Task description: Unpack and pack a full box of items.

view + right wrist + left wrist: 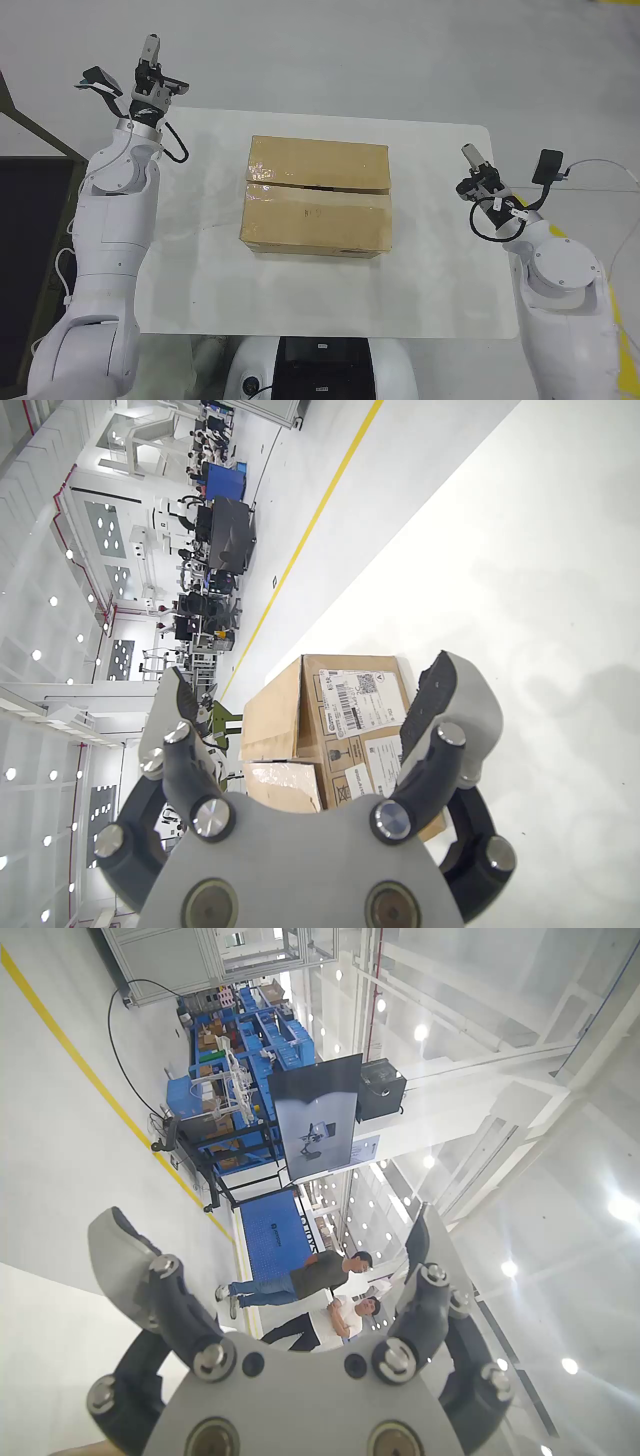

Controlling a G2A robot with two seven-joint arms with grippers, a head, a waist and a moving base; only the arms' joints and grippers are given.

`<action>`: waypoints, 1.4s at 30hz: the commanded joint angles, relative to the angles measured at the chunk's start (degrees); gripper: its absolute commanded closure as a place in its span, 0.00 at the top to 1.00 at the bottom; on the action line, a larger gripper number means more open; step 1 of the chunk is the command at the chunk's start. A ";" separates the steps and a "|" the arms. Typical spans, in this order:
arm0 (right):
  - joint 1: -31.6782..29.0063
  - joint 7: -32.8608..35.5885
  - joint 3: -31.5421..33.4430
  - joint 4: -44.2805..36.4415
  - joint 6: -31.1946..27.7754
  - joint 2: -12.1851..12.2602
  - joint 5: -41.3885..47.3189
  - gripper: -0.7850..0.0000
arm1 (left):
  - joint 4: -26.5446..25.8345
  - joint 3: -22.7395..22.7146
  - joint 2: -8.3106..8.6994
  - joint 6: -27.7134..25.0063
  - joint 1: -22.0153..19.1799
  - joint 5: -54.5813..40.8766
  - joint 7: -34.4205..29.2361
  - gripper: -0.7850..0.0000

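Closed cardboard box (316, 196) sits mid tabletop (200, 290). Left pincer (267, 1228) is spread wide, empty, out by the far left corner; right pincer (305, 675) is released too, near the right edge, pointing at the box

Box (316, 195) central on table (200, 290); left pincer (150, 48) by far-left corner, right pincer (471, 155) rightward.

Box contents: hidden under the closed top flaps of the cardboard box (316, 195); the seam between them shows just a thin dark gap.
Box, right wrist view: its near part is covered by the right gripper (307, 665); one finger (440, 700) overlaps the labelled side.
Shipping label (352, 705): print too small to make out.
Left arm (105, 230), right arm (560, 290): both cut off by the top view's lower edge.
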 commanded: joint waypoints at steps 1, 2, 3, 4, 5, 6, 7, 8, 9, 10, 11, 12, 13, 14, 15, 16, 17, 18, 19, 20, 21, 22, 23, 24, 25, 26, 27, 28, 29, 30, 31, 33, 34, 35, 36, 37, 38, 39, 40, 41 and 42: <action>0.00 0.00 0.00 0.00 0.00 0.00 0.00 1.00 | 0.00 0.00 0.00 0.00 0.00 0.00 0.00 1.00; 0.00 0.00 0.00 0.00 0.00 0.00 0.00 1.00 | 0.00 0.00 0.00 0.00 0.00 0.00 0.00 1.00; 0.00 0.00 0.00 0.00 0.00 0.00 0.00 1.00 | 0.00 0.00 0.00 0.00 0.00 0.00 0.00 1.00; 0.00 0.00 0.00 0.00 0.00 0.00 0.00 1.00 | 0.00 0.00 0.00 0.00 0.00 0.00 0.00 1.00; 0.00 0.00 0.00 0.00 0.00 0.00 0.00 1.00 | 0.00 0.00 0.00 0.00 0.00 0.00 0.00 1.00; 0.00 0.00 0.00 0.00 0.00 0.00 0.00 1.00 | 0.00 0.00 0.00 0.00 0.00 0.00 0.00 1.00; 0.00 0.00 0.00 0.00 0.00 0.00 0.00 1.00 | 0.00 0.00 0.00 0.00 0.00 0.00 0.00 1.00; 0.00 0.00 0.00 0.00 0.00 0.00 0.00 1.00 | 0.00 0.00 0.00 0.00 0.00 0.00 0.00 1.00; 0.00 0.00 0.00 0.00 0.00 0.00 0.00 1.00 | 0.00 0.00 0.00 0.00 0.00 0.00 0.00 1.00; 0.00 0.00 0.00 0.00 0.00 0.00 0.00 1.00 | 0.00 0.00 0.00 0.00 0.00 0.00 0.00 1.00; 0.00 0.00 0.00 0.00 0.00 0.00 0.00 1.00 | 0.00 0.00 0.00 0.00 0.00 0.00 0.00 1.00; 0.00 0.00 0.00 0.00 0.00 0.00 0.00 1.00 | 0.00 0.00 0.00 0.00 0.00 0.00 0.00 1.00; 0.00 0.00 0.00 0.00 0.00 0.00 0.00 1.00 | 0.00 0.00 0.00 0.00 0.00 0.00 0.00 1.00; 0.00 0.00 0.00 0.00 0.00 0.00 0.00 1.00 | 0.00 0.00 0.00 0.00 0.00 0.00 0.00 1.00; 0.00 0.00 0.00 0.00 0.00 0.00 0.00 1.00 | 0.00 0.00 0.00 0.00 0.00 0.00 0.00 1.00; 0.00 0.00 0.00 0.00 0.00 0.00 0.00 1.00 | 0.00 0.00 0.00 0.00 0.00 0.00 0.00 1.00; 0.00 0.00 0.00 0.00 0.00 0.00 0.00 1.00 | 0.00 0.00 0.00 0.00 0.00 0.00 0.00 1.00; 0.00 0.00 0.00 0.00 0.00 0.00 0.00 1.00 | 0.00 0.00 0.00 0.00 0.00 0.00 0.00 1.00; 0.00 0.00 0.00 0.00 0.00 0.00 0.00 1.00 | 0.00 0.00 0.00 0.00 0.00 0.00 0.00 1.00; 0.00 0.00 0.00 0.00 0.00 0.00 0.00 1.00 | 0.00 0.00 0.00 0.00 0.00 0.00 0.00 1.00; 0.00 0.00 0.00 0.00 0.00 0.00 0.00 1.00 | 0.00 0.00 0.00 0.00 0.00 0.00 0.00 1.00; 0.00 0.00 0.00 0.00 0.00 0.00 0.00 1.00 | 0.00 0.00 0.00 0.00 0.00 0.00 0.00 1.00; 0.00 0.00 0.00 0.00 0.00 0.00 0.00 1.00 | 0.00 0.00 0.00 0.00 0.00 0.00 0.00 1.00; -0.04 -0.31 0.05 0.05 0.00 0.00 -0.15 1.00 | 0.00 0.00 0.00 0.00 -0.01 0.00 0.00 1.00; -0.21 -0.60 -0.16 0.03 0.04 0.00 -0.17 1.00 | 0.00 0.00 0.00 0.00 -0.01 0.00 0.00 1.00; -0.23 0.70 -0.59 0.04 0.05 0.01 0.89 1.00 | 0.00 0.00 0.00 0.00 -0.01 0.00 0.00 1.00; -0.01 1.74 -0.48 0.16 0.10 0.08 1.55 1.00 | 0.00 0.00 0.00 0.00 -0.01 0.00 0.00 1.00; 0.20 3.05 -0.44 0.33 0.03 0.16 2.25 1.00 | 0.00 0.00 0.00 0.00 -0.01 0.00 0.00 1.00; 0.27 4.28 -0.39 0.60 -0.44 0.25 2.79 1.00 | 0.00 0.00 0.00 0.00 -0.01 0.00 0.00 1.00; 0.27 5.37 -0.36 0.87 -1.04 0.35 3.04 1.00 | 0.00 0.00 0.00 0.00 -0.01 0.00 0.00 1.00; 0.30 7.09 -0.52 1.17 -1.70 0.43 3.93 1.00 | 0.00 0.00 0.00 0.00 -0.01 0.00 0.00 1.00; 0.66 10.60 -0.32 2.27 -3.02 0.67 5.45 1.00 | 0.00 0.00 0.00 0.00 -0.01 0.00 0.00 1.00; 0.84 12.21 -0.36 2.80 -3.71 0.79 5.86 1.00 | 0.00 0.00 0.00 0.00 -0.01 0.00 0.00 1.00; 1.04 13.83 -0.44 3.36 -4.46 0.89 6.59 1.00 | 0.00 0.00 0.00 0.00 -0.01 0.00 0.00 1.00; 1.26 15.40 -0.51 3.97 -5.22 1.00 7.35 1.00 | 0.00 0.00 0.00 0.00 -0.01 0.00 0.00 1.00; 1.48 16.66 -0.50 4.59 -5.76 1.09 8.07 1.00 | 0.00 0.00 0.00 0.00 -0.01 0.00 0.00 1.00; 1.70 18.64 -0.76 5.21 -6.22 1.16 9.56 1.00 | 0.00 0.00 0.00 0.00 -0.01 0.00 0.00 1.00; 1.97 19.63 -0.65 5.78 -6.74 1.26 10.18 1.00 | 0.00 0.00 0.00 0.00 -0.01 0.00 0.00 1.00; 2.10 20.35 -0.74 6.05 -7.39 1.35 10.35 1.00 | 0.00 0.00 0.00 0.00 -0.01 0.00 0.00 1.00; 2.10 21.42 -1.06 6.20 -8.05 1.42 10.81 1.00 | 0.00 0.00 0.00 0.00 -0.01 0.00 0.00 1.00; 2.15 22.28 -1.26 6.48 -8.62 1.48 11.39 1.00 | 0.00 0.00 0.00 0.00 -0.01 0.00 0.00 1.00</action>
